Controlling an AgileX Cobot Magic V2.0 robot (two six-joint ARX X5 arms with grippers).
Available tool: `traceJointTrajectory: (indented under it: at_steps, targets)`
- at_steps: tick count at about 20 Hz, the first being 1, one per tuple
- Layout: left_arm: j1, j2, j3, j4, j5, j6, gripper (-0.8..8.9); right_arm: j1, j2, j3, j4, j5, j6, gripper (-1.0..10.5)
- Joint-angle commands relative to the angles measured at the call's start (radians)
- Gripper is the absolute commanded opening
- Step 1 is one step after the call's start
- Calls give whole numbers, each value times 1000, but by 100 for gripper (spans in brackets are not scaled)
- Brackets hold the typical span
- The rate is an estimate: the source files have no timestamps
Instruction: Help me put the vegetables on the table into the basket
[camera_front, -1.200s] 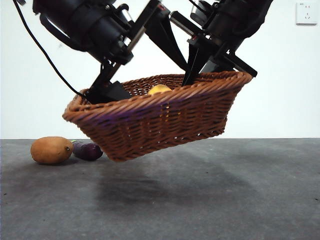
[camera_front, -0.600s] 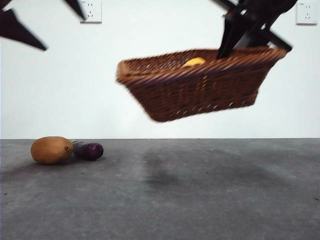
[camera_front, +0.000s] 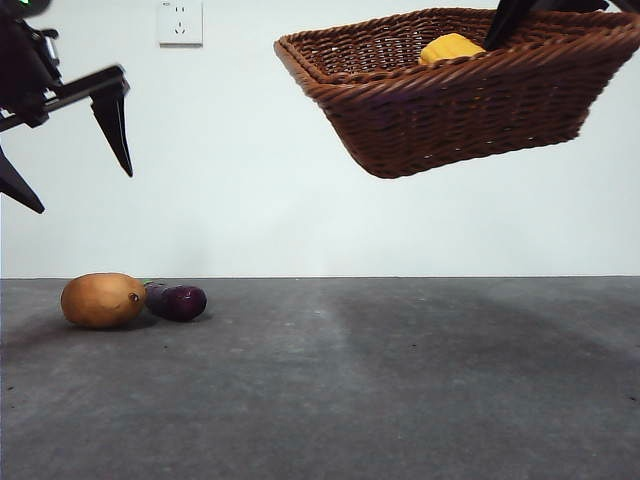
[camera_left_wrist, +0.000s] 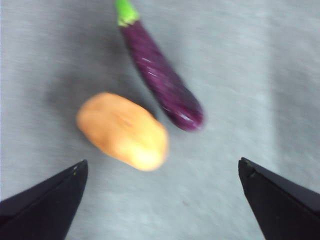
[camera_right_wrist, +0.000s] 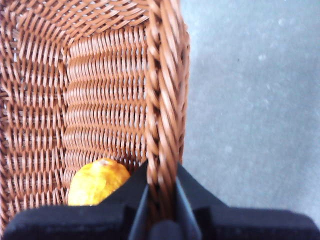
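while the table (camera_front: 400, 380) lies flat and dark grey under everything, the basket (camera_front: 470, 100) is held well above it at the upper right of the front view, tilted, its braided rim pinched between the closed jaws of the right gripper (camera_right_wrist: 161, 192), one jaw inside the wall and one outside. the corn cob (camera_front: 450, 47) is seen lying inside the basket, close to the gripped rim. the left gripper (camera_front: 65, 150) is hung at the left of the front view, above the potato (camera_front: 103, 300) and the eggplant (camera_front: 178, 301), its jaws spread wide and nothing held between them. the potato and the eggplant are rested on the table, just beside each other, the eggplant's green stem (camera_left_wrist: 126, 11) pointed away from the potato.
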Motion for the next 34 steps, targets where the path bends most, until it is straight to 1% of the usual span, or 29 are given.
traceJointTrajectory:
  at_steps: [1,3,5,9,12,16,19,24,34]
  targets:
    - [2,86,100,-116,-61,-27,506,3,-20,5,19,-11,-21,-12]
    - [2,142,157,-172,-65,-68,506,3,-23,5,19,-11,-30,-12]
    - [2,178,168,-164,-62,-124,506,3,-23,5,20,-11,-37,-12]
    - [-10,257,169,-140,-59,-189,507,3,-23,5,18,-11,-55,-12]
    - [-17,296,169,-115,-60,-197,507,3,-23,5,9,-11,-74,-12]
    - [-21,335,169,-84,-59,-237,507,3,-23,5,-2,-14,-90,-12]
    - [-21,361,169,-79,-63,-239,507,3,-23,5,-10,-15,-107,-12]
    - [-21,367,169,-34,-65,-269,507,3,-24,5,-11,-19,-111,-12]
    - [-25,413,169,-28,-73,-291,502,3,-24,5,-29,-19,-124,-12]
